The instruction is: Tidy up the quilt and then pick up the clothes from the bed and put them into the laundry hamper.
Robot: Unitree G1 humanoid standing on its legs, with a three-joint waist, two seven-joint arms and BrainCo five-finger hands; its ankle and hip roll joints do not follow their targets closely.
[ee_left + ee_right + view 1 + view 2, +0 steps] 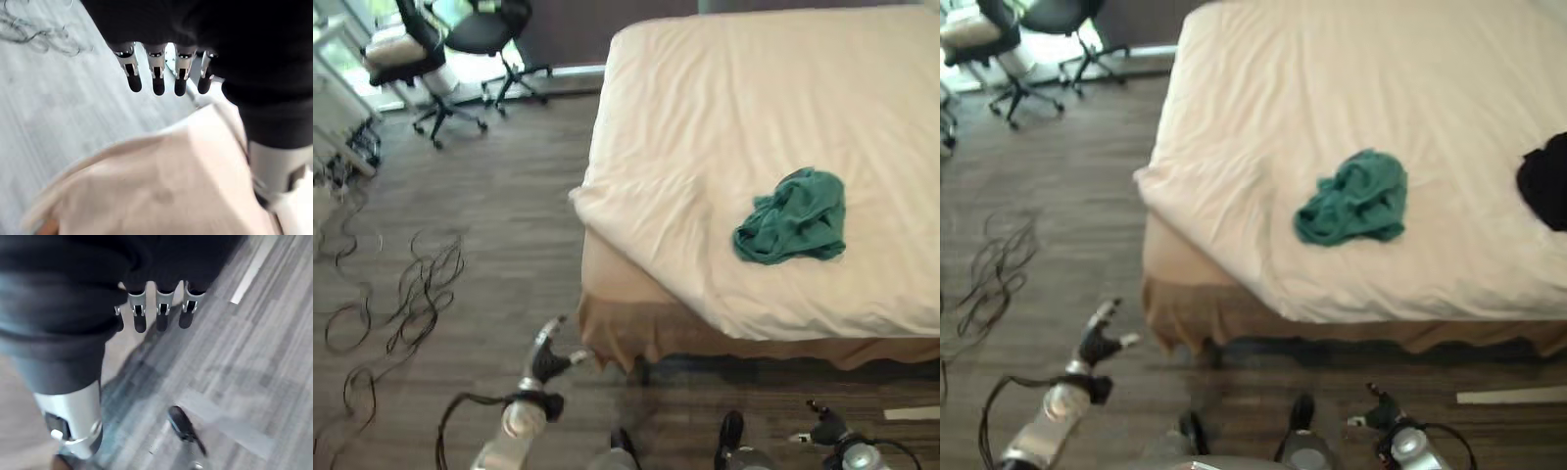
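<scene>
So I'm standing at the foot corner of the bed [636, 323], and the cream quilt [724, 117] is spread pretty flat over it, soft cotton-looking stuff with shallow wrinkles running toward the near corner. That corner is folded back off the tan bed skirt [617, 338], which hangs in loose ruffles that stop short of the floor.

The clothes: a crumpled teal green garment [793, 217] sits on the quilt near the front edge, bunched into a lumpy pile. In the right eye view there's also something black [1545, 181] on the quilt further to my right, cut off by the frame, so I can't say what it is.

My left hand [548, 357] is down low beside the bed corner, just off the skirt, fingers [155, 78] straight and spread, holding nothing. From the left wrist view the quilt corner lies right past the fingertips, not touching them as far as I can tell. My right hand [1378, 408] hangs low over the floor in front of the bed, well away from the clothes; its own wrist view shows the fingers [162, 316] straight and relaxed, empty.

Around me: dark wood-grain plank floor [489, 215], a tangle of thin black cables [411, 294] sprawled to my left, and two black office chairs [450, 49] on castors further back by a bright window. A pale strip [911, 413] lies on the floor to my right.
</scene>
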